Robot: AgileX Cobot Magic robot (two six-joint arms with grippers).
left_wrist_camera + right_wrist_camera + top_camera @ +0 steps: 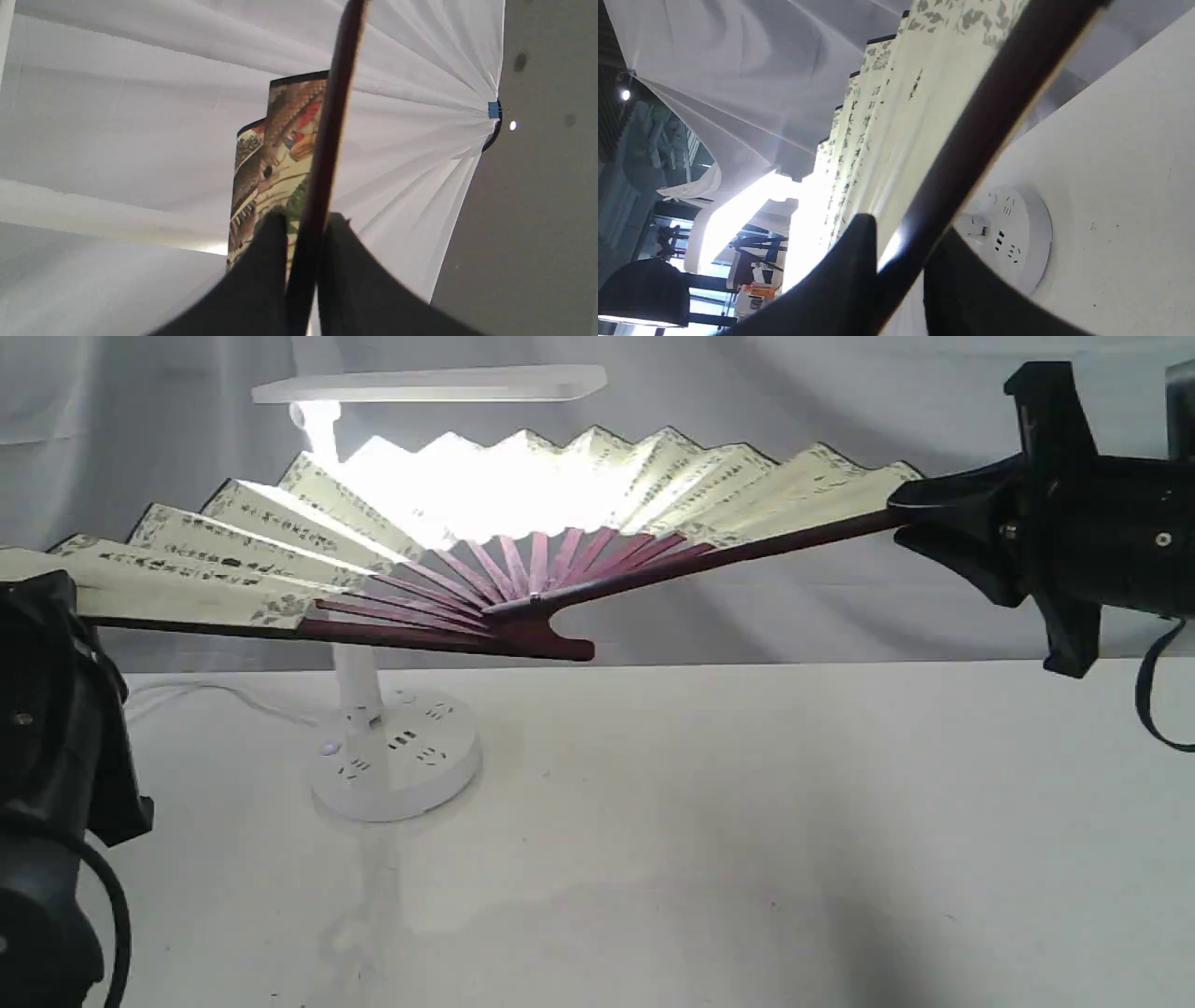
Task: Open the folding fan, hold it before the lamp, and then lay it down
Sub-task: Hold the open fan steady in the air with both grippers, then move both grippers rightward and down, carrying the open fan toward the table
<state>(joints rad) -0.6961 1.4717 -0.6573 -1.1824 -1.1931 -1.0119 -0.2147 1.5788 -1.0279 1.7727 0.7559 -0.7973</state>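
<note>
The folding fan [280, 537] is spread wide and held in the air in front of the lit lamp [429, 385], whose glow shines through the cream leaf. The lamp's round base [397, 761] stands on the table below the fan's pivot. My left gripper [79, 607] is shut on the fan's left maroon guard; the left wrist view shows that guard [331, 116] pinched in the gripper [306, 224]. At the fan's right end my right gripper [910, 513] is shut on the other guard, which also shows [980, 121] gripped in the right wrist view [903, 238].
The white table [747, 821] stretches under the fan. A white cloth backdrop [840, 392] hangs behind the lamp. The lamp's cord [205, 691] trails left from its base [1017, 233]. A black cable [1153, 709] loops below my right arm.
</note>
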